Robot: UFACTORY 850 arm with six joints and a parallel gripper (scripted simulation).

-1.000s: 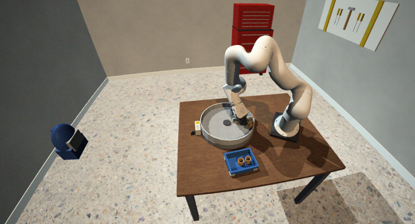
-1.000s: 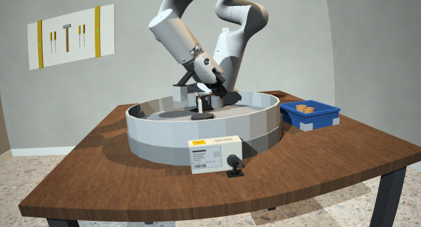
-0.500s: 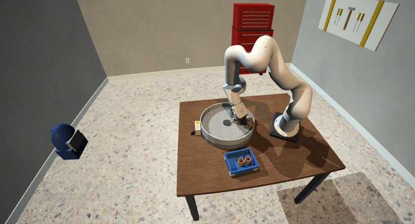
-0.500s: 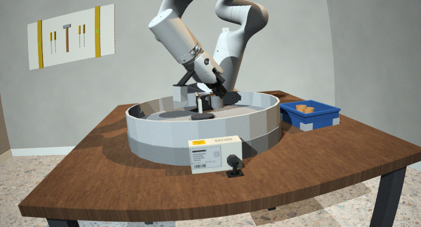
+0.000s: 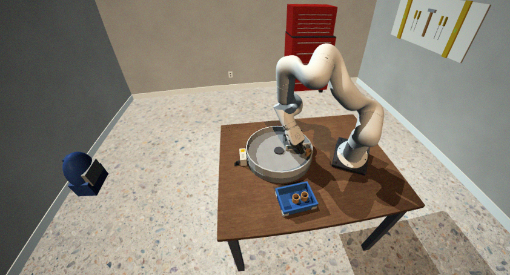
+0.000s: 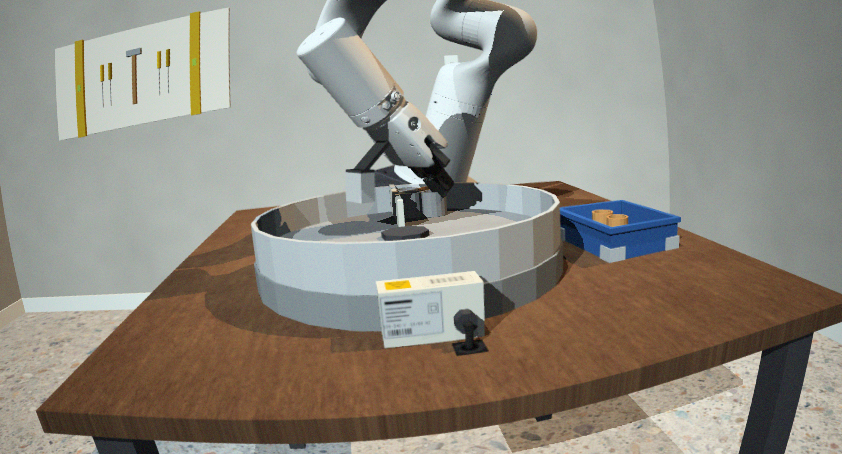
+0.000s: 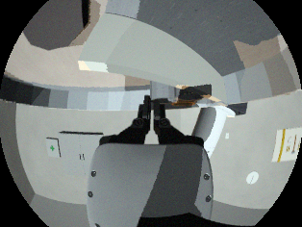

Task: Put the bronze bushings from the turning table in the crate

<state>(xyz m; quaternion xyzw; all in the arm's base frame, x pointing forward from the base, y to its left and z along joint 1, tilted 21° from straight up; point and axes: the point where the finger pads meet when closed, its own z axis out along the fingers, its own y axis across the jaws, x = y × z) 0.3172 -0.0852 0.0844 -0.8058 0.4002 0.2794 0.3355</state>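
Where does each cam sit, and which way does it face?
Top: high in the room, looking down on the table; the whole arm shows.
Exterior: low at the table edge by the control box, facing across the turning table; forearm and gripper show.
Wrist: behind the gripper, looking along its shut fingers.
Shared: top and exterior both show the crate with two bronze bushings.

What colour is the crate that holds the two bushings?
Blue, with light grey corner pieces; the crate shows best in the exterior view.
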